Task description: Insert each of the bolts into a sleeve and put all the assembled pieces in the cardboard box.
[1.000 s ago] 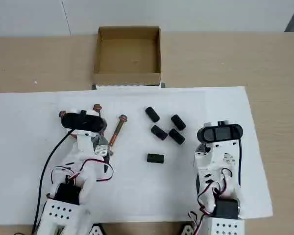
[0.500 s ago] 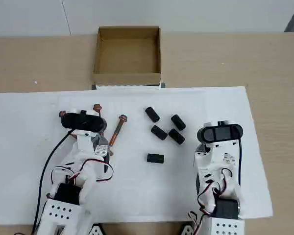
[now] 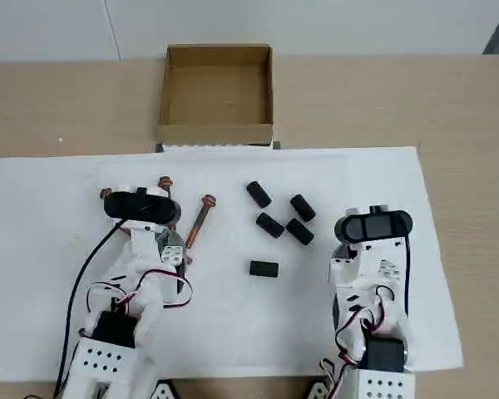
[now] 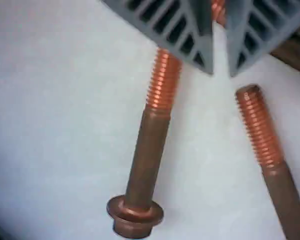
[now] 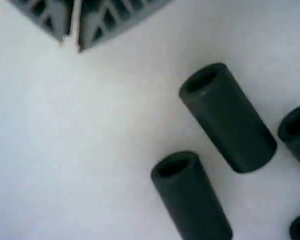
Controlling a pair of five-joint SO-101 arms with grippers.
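The left arm (image 3: 125,283) is seen in the high view folded low over the white sheet (image 3: 41,241), with its wrist head lying across the copper bolts. The right arm (image 3: 370,287) is held in a like pose on the other side, its head just beside the group of black sleeves.

In the left wrist view, the left gripper (image 4: 220,70) is shown pointing down at the sheet. Its grey fingers (image 4: 185,30) are drawn almost together, with a thin gap left at the tips and nothing pinched there. A flanged bolt (image 4: 147,160) lies with its threaded end passing under one finger, and a second bolt (image 4: 267,145) lies just beside it, apart from it.

In the right wrist view, the right gripper (image 5: 72,42) is seen with its fingers (image 5: 110,15) pressed together to a mere slit, holding nothing. Two sleeves (image 5: 225,117) (image 5: 190,197) lie close by on the sheet, untouched, their bores open.

The wider layout is given by the high view. One bolt (image 3: 199,221) lies free beside the left wrist head. Four sleeves are clustered mid-sheet, and a fifth sleeve (image 3: 264,268) lies apart, nearer the arms. The cardboard box (image 3: 216,133) stands on the wooden worktop (image 3: 449,100) at the sheet's far edge, with no pieces inside.
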